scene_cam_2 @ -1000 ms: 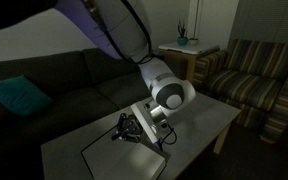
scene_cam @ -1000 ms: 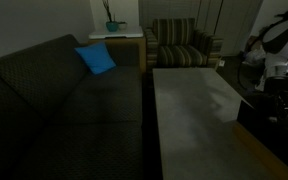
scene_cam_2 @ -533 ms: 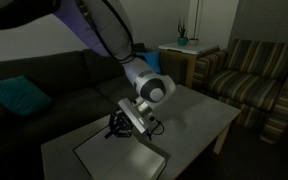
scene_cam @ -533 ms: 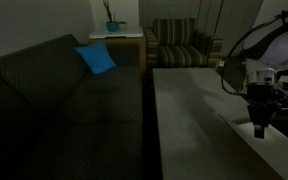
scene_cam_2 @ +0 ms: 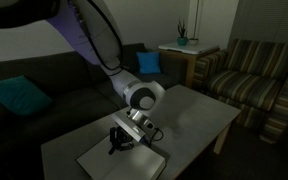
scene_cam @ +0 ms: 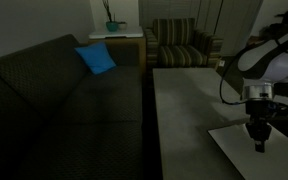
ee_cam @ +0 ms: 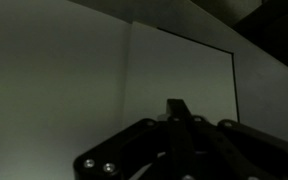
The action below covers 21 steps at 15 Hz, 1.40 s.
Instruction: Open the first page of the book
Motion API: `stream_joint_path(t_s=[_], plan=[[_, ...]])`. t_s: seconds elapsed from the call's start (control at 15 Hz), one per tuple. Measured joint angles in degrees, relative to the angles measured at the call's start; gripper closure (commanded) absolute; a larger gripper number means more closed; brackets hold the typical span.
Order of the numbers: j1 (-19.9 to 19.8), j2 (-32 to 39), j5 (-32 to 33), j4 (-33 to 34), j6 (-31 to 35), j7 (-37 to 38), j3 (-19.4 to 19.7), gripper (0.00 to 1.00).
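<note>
As the book (scene_cam_2: 96, 166) is seen lying open at lower centre, opening is judged done; the gripper (scene_cam_2: 115, 148) is closed, empty.

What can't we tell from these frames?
- Gripper open or shut: small and dark in both exterior views, a black silhouette in the wrist view.
- Gripper touching the book or not: its own body hides the tips.
- Book's full extent: cut off by the frame edge in an exterior view.

Pale book (scene_cam_2: 124, 166) flat on grey tabletop (scene_cam_2: 196, 114)
</note>
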State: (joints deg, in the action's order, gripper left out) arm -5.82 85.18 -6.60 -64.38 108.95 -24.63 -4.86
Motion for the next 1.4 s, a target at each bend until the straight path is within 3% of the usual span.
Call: stream_joint_path(t_s=[0.33,0.6,0.93,1.07,1.4], plan=[[0.6,-0.2,4.7,1.7,3.4,1.4,0.5,1.0],[1.6,-1.4,7.0,1.6,13.0,1.9,2.4,1.0],[1.6,-8.0,9.2,-7.9,26.4,-0.4,3.3,1.0],[1.6,-11.5,10.3,-12.9,30.7,-0.5,4.0,0.73],[1.0,-20.4,13.7,-26.0,39.0,-1.1,5.2,0.39]])
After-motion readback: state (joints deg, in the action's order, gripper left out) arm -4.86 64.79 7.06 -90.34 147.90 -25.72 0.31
